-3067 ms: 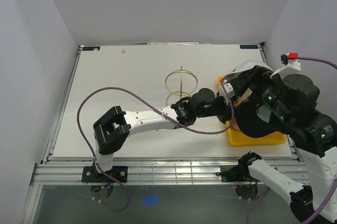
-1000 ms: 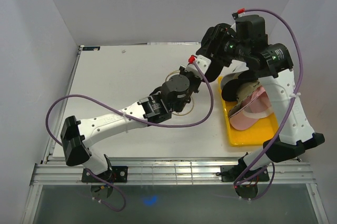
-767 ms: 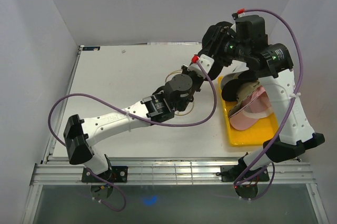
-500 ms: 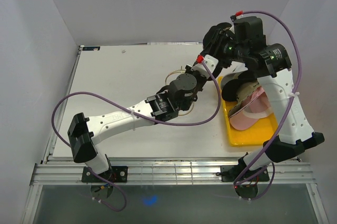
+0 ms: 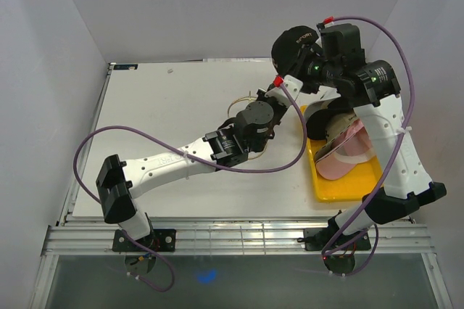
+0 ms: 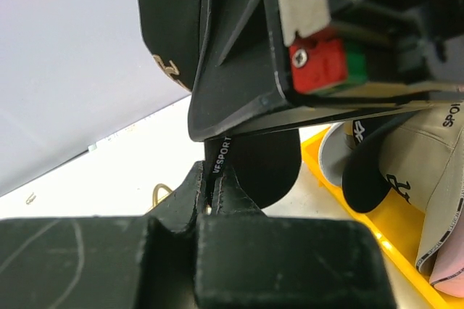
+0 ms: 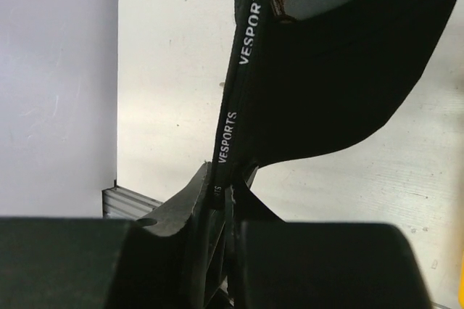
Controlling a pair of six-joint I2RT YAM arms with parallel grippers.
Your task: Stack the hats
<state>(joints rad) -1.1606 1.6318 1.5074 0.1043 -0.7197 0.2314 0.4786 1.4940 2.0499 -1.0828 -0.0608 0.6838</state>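
Black fabric baseball cap (image 5: 292,42) up in the air, and you've got both hands on it.
Your left hand (image 6: 212,191) is pinching the cap's thin inner band with the white lettering, and your right hand (image 7: 223,191) is pressed together on a lettered band too. The cap hangs over the far side of the white counter (image 5: 167,128), near the yellow rectangular tray (image 5: 346,193). A pink cap (image 5: 341,162) and a tan cap (image 6: 428,178) lie piled there. The gold wire-loop stand (image 6: 155,194) sits under your left wrist.

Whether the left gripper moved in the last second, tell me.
Yes. The left gripper shifted right, closer to the tray.
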